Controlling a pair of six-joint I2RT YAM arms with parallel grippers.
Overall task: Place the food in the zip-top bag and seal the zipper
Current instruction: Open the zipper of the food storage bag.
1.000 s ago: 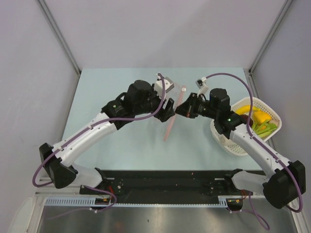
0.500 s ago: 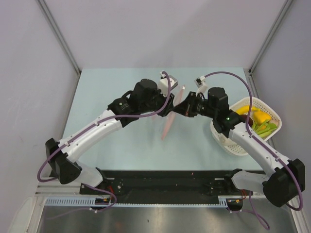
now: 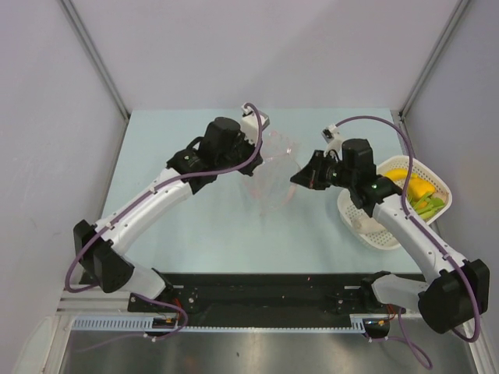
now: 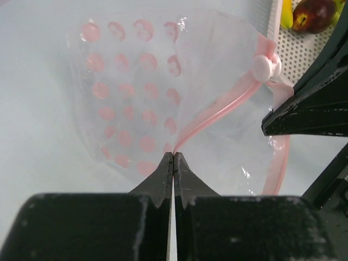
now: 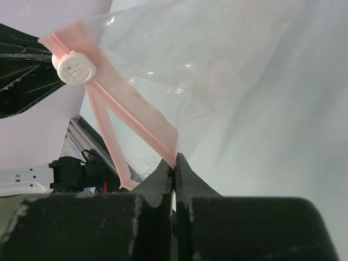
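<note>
The zip-top bag point(image 3: 269, 178), clear with pink dots, hangs above the table between both arms with its mouth spread open. My left gripper point(image 4: 173, 155) is shut on one side of the pink zipper point(image 4: 217, 114), near the white slider point(image 4: 265, 66). My right gripper point(image 5: 174, 159) is shut on the opposite zipper strip point(image 5: 136, 122). In the top view the left gripper point(image 3: 259, 149) is at the bag's back left and the right gripper point(image 3: 299, 178) at its right. The food lies in the white basket: a yellow banana point(image 3: 405, 183), green leek point(image 3: 427, 206) and a dark red fruit point(image 4: 312, 13).
The white perforated basket point(image 3: 366, 234) stands at the table's right edge, close under my right arm. Grey walls enclose the table on the left, back and right. The black base rail point(image 3: 265, 292) runs along the near edge.
My left gripper closed on the bag's zipper edge and drew back to the left. The bag went from a flat hanging strip to an open mouth. The right gripper shifted slightly right.
</note>
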